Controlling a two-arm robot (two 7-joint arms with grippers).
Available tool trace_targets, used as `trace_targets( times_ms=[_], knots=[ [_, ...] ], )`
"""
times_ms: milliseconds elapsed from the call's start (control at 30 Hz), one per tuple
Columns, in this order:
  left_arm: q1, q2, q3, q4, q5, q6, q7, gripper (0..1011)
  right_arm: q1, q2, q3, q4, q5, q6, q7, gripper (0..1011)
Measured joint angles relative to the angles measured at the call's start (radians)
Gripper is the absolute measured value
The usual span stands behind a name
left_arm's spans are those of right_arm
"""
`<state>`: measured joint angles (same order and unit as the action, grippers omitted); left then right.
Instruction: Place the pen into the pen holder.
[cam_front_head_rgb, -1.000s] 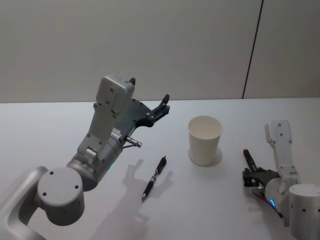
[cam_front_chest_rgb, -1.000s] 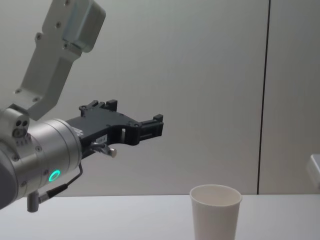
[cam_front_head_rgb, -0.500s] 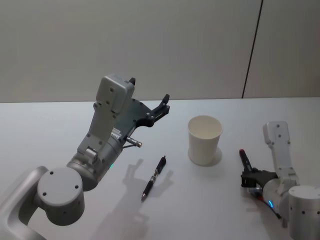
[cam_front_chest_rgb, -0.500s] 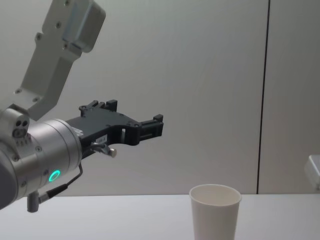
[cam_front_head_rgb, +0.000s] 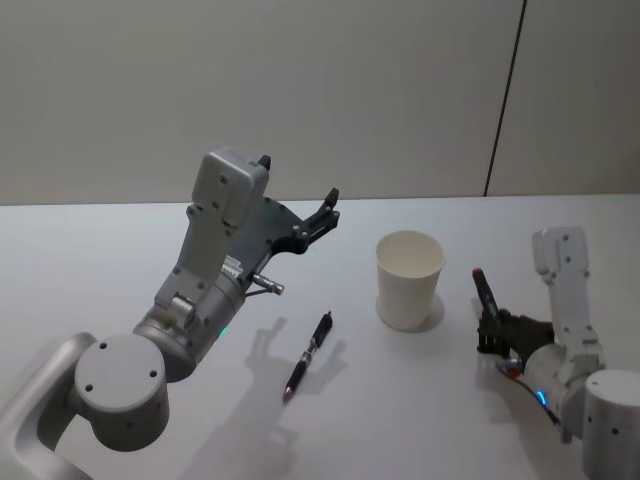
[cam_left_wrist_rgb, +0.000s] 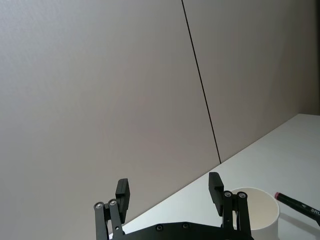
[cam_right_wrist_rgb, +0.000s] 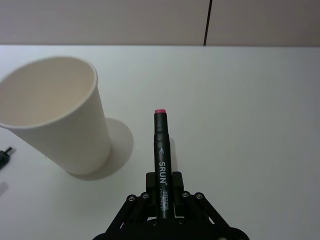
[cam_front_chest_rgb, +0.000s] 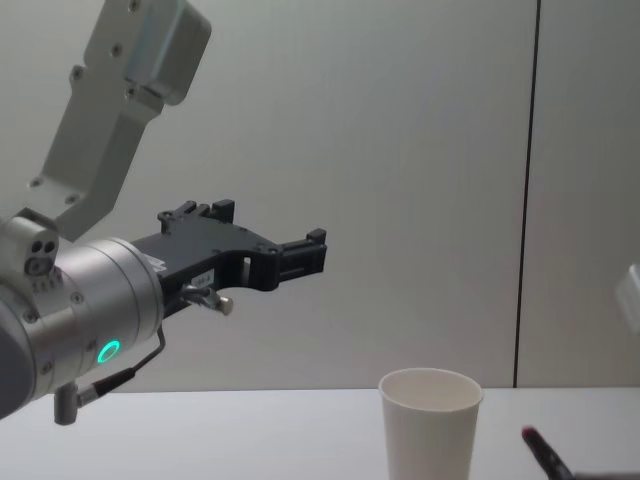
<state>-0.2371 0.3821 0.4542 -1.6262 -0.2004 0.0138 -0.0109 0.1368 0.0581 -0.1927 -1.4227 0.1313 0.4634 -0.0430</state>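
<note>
The pen holder (cam_front_head_rgb: 409, 281) is a white paper cup standing upright on the table, open and with nothing seen inside (cam_right_wrist_rgb: 55, 115). My right gripper (cam_front_head_rgb: 492, 330) is shut on a black marker pen (cam_front_head_rgb: 484, 292) with a red tip, held just right of the cup and tilted up toward it (cam_right_wrist_rgb: 161, 150). The pen's tip shows low beside the cup (cam_front_chest_rgb: 540, 450). A second dark pen (cam_front_head_rgb: 308, 356) lies flat on the table left of the cup. My left gripper (cam_front_head_rgb: 298, 178) hangs open high above the table, left of the cup, holding nothing (cam_left_wrist_rgb: 169, 185).
The white table (cam_front_head_rgb: 420, 400) runs back to a plain grey wall. The left arm's big joint (cam_front_head_rgb: 120, 385) fills the near left. Free room lies in front of and behind the cup.
My right gripper has lifted the marker off the table and carried it left toward the cup, tilting its tip up. The left arm and the loose pen have not moved.
</note>
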Motion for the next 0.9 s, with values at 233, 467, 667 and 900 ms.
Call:
trace_targets(
  times_ms=[233, 467, 667, 900],
  knots=[
    [0.0, 0.0, 0.0, 0.0, 0.0, 0.0, 0.0, 1008, -0.019, 0.004, -0.002, -0.045, -0.004, -0.068, 0.018, 169],
    [0.0, 0.0, 0.0, 0.0, 0.0, 0.0, 0.0, 1008, -0.04, 0.008, -0.007, -0.093, -0.01, -0.156, 0.044, 169],
    [0.0, 0.0, 0.0, 0.0, 0.0, 0.0, 0.0, 1008, -0.051, 0.008, -0.012, -0.119, -0.016, -0.224, 0.066, 169],
    [0.0, 0.0, 0.0, 0.0, 0.0, 0.0, 0.0, 1008, -0.056, 0.001, -0.024, -0.139, -0.032, -0.331, 0.097, 169]
  ],
)
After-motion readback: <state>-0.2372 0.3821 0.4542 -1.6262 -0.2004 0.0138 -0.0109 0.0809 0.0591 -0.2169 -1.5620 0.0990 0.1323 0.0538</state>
